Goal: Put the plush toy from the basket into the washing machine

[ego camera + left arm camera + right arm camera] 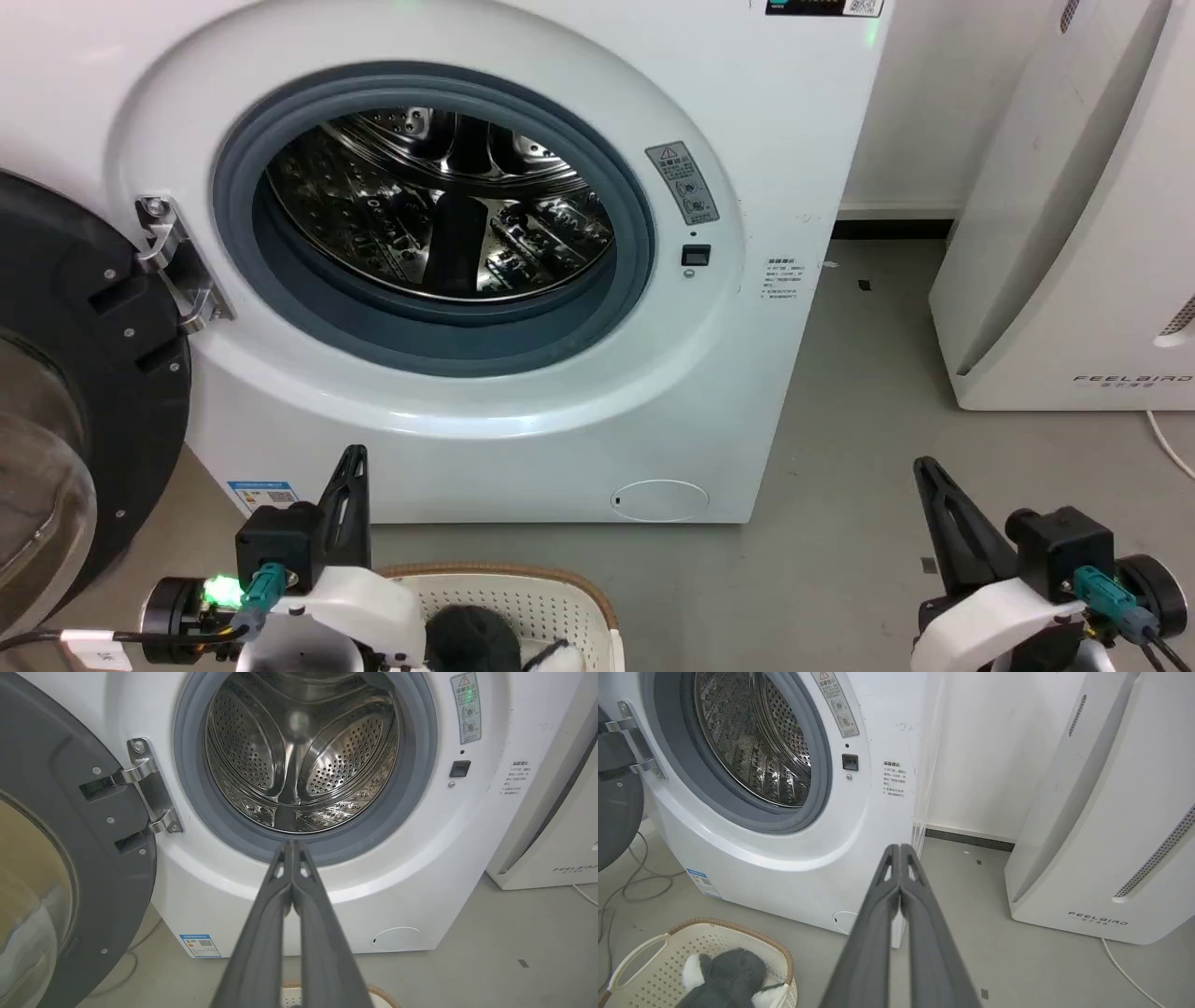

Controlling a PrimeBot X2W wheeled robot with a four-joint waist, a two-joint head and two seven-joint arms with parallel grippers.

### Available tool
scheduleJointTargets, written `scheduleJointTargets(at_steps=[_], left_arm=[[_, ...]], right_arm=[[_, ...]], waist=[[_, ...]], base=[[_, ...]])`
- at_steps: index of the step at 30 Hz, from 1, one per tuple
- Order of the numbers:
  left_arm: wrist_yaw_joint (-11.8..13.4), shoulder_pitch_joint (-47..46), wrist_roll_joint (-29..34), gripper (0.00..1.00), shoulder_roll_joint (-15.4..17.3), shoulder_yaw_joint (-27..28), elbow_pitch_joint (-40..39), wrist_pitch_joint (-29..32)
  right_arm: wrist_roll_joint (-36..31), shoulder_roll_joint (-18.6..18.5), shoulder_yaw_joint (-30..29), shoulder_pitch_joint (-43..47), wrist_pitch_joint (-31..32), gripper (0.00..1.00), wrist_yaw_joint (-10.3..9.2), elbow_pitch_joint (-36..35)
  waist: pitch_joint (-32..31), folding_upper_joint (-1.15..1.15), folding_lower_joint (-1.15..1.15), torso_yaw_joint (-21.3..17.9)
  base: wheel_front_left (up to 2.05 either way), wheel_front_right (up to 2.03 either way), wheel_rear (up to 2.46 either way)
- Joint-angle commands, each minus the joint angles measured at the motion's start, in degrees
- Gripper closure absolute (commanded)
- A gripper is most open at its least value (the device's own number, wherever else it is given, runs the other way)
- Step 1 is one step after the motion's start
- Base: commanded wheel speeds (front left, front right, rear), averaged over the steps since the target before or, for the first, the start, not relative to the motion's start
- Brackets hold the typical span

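The left gripper [292, 847] and right gripper [900, 848] are holding their jaws together, empty. The plush toy [724, 975] is lying in the basket [733, 927], below-left of the right jaws. The washing machine [766, 140] is standing open ahead, drum empty; grasp and transfer are pending.

Laundry corner: washing machine [766, 140], basket [707, 945] (grey floor [859, 448], white wall [934, 112]).

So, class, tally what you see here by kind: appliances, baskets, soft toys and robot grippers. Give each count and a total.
Appliances: 2, the washing machine and the slanted white appliance
Baskets: 1, the basket
Soft toys: 1, the plush toy lying in it
Grippers: 2, the left gripper and the right gripper
Total: 6
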Motion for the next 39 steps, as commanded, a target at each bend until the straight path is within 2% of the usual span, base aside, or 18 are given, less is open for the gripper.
scheduleJointTargets(at_steps=[1, 14, 15, 30, 39], left_arm=[[-0.25, 0.62, 0.15, 1.0, 0.01, 0.07, -0.25, 0.02], [-0.25, 0.62, 0.15, 1.0, 0.01, 0.07, -0.25, 0.02], [0.01, -0.01, -0.01, 0.0, 0.0, 0.0, 0.01, 0.0], [1.3, -0.66, -0.88, 0.0, 0.0, -1.03, 1.46, -1.59], [1.18, -2.35, -1.5, 0.0, 0.0, -2.22, 6.3, -2.67]], right_arm=[[-0.44, -0.03, -0.03, -0.8, 0.08, 1.0, -0.05, 0.15], [-0.44, -0.03, -0.03, -0.8, 0.08, 1.0, -0.05, 0.15], [0.02, 0.0, 0.0, 0.02, -0.01, 0.0, 0.0, -0.01], [2.33, 0.0, -1.0, 0.02, -1.6, 0.0, -0.01, -1.22], [3.9, 0.0, -1.34, -0.4, -2.67, 0.0, -0.01, -2.19]], waist=[[0.0, 0.0, 0.0, 0.0], [0.0, 0.0, 0.0, 0.0], [0.0, 0.0, 0.0, 0.0], [0.45, 0.0, 0.0, -0.06], [1.62, 0.0, 0.0, -0.44]], base=[[0.0, 0.0, 0.0], [0.0, 0.0, 0.0], [0.0, 0.0, 0.0], [0.0, 0.0, 0.0], [0.0, 0.0, 0.0]])
